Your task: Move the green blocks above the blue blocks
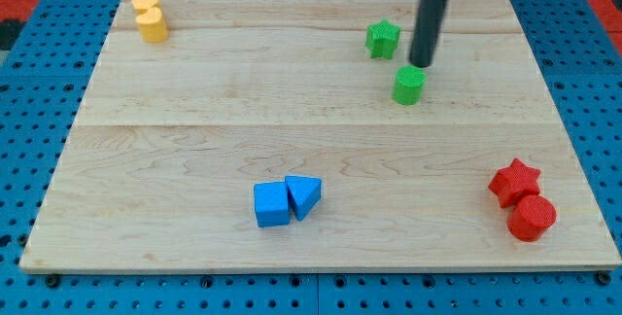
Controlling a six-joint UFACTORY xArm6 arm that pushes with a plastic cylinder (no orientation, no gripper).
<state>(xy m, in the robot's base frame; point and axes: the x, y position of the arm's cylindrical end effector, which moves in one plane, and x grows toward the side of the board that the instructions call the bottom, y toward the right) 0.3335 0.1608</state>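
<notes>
A green star block (pixel 383 39) lies near the view's top, right of centre. A green cylinder block (pixel 409 86) lies just below and to the right of it. My tip (pixel 420 65) stands just above the green cylinder, at its upper right edge, and to the right of the green star. A blue cube (pixel 271 204) and a blue triangular block (pixel 304 195) lie touching side by side near the view's bottom, left of centre, far from my tip.
Two yellow blocks (pixel 150 18) sit together at the top left corner. A red star (pixel 514 181) and a red cylinder (pixel 532 217) sit together at the bottom right. The wooden board (pixel 194 111) rests on a blue pegboard.
</notes>
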